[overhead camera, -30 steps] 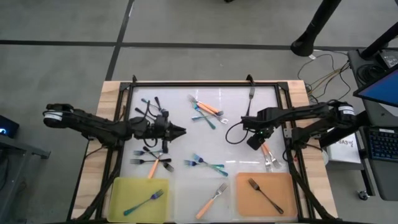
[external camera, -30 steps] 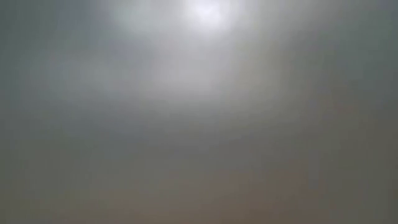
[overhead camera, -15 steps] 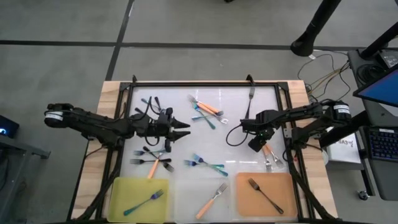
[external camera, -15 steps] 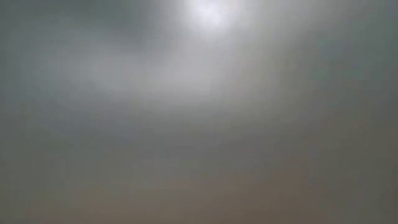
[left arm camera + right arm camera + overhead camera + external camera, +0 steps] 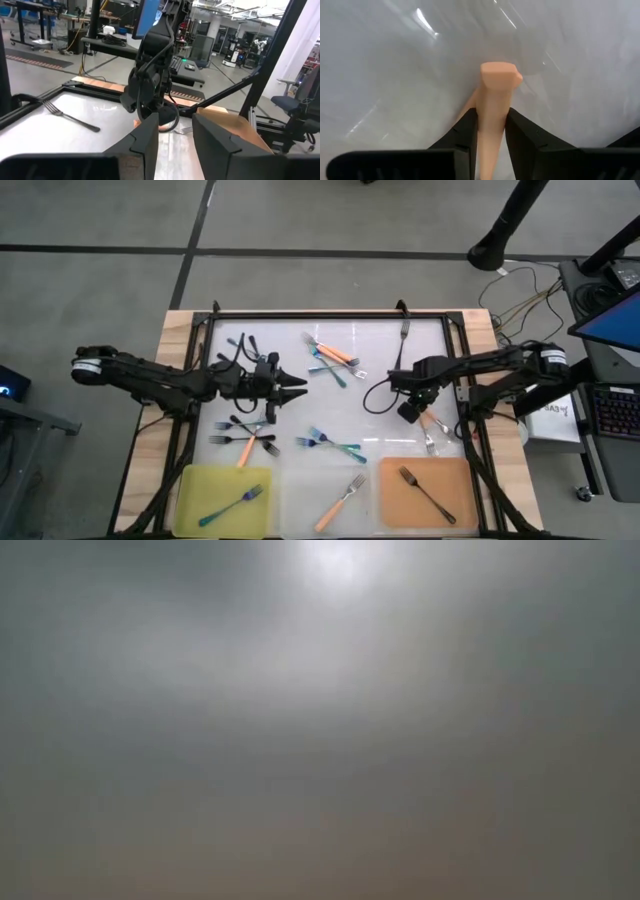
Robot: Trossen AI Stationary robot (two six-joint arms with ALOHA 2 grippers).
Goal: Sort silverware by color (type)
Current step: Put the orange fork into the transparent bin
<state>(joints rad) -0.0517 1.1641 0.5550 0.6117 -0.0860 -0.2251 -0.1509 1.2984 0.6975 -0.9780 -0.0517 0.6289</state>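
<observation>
The right gripper (image 5: pixel 491 131) had closed its fingers (image 5: pixel 465 131) around the handle of an orange-handled fork (image 5: pixel 496 95) at the table's (image 5: pixel 380 365) right side, evidently to carry it off for sorting, while the left gripper (image 5: pixel 296 384) hovered open and empty.

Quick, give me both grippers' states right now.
Left gripper: open, holding nothing, hovering over the white table.
Right gripper: shut on an orange-handled fork at the table's right side.
</observation>
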